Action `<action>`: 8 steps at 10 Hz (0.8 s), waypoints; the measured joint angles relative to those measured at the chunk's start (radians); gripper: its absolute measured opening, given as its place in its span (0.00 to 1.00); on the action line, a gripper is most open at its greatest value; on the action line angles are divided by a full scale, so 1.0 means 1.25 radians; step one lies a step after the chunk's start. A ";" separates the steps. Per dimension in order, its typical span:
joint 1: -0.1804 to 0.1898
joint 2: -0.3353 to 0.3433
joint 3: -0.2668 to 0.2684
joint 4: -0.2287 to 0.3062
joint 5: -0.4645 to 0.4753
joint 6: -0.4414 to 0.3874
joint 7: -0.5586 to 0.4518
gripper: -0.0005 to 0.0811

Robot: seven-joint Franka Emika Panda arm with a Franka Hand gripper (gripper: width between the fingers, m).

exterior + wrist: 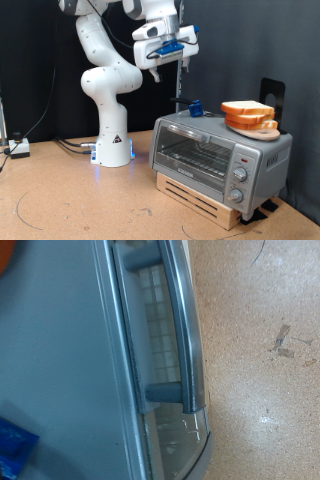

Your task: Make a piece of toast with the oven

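Gripper (168,57) hangs high above the toaster oven (220,152); whether its fingers are parted cannot be told. Oven door closed, dark bar handle (182,315) in wrist view. Toast (246,109) sits on plate (254,125) atop oven.

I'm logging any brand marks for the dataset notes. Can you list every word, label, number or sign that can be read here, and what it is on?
No text can be read in either view.
The oven: pale marks around the knobs on its front panel are too small and blurred to read.
The oven's door handle in the wrist view: no lettering shows.
The robot arm and gripper: a triangular warning sign on the arm's base, but no legible words.
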 joint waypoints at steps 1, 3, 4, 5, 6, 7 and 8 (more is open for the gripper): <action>0.000 0.022 0.000 -0.004 0.000 0.009 -0.012 1.00; 0.001 0.055 0.000 -0.016 0.000 0.046 -0.030 1.00; 0.003 0.068 0.001 -0.021 0.003 0.064 -0.032 1.00; 0.003 0.075 0.006 -0.028 0.003 0.092 -0.017 1.00; 0.002 0.076 0.015 -0.036 0.003 0.113 0.001 1.00; 0.001 0.076 0.014 -0.036 0.003 0.107 -0.002 1.00; 0.007 0.075 0.005 -0.036 0.023 0.106 -0.032 1.00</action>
